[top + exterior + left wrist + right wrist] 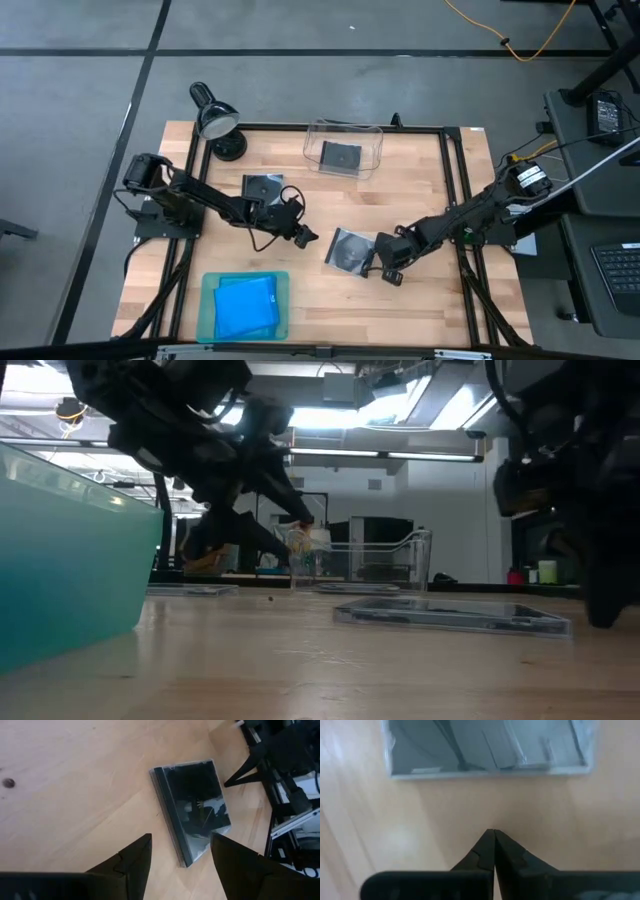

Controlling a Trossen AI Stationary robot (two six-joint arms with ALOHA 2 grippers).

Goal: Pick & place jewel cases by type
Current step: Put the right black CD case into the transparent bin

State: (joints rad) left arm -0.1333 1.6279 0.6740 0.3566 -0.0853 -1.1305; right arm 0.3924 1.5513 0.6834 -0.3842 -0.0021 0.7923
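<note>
The left hand is held spread just short of a square dark grey plastic jewel case on the wooden counter; next, closure across its edges is required. The right hand is pressed together.

**Wood, plastic and dark metal**

The table is pale wood, smooth with a soft sheen and one dark knot. The grey case is glossy plastic that mirrors the room. The bin is clear plastic, the tray translucent teal plastic. The left gripper's fingers look matt black.
</note>
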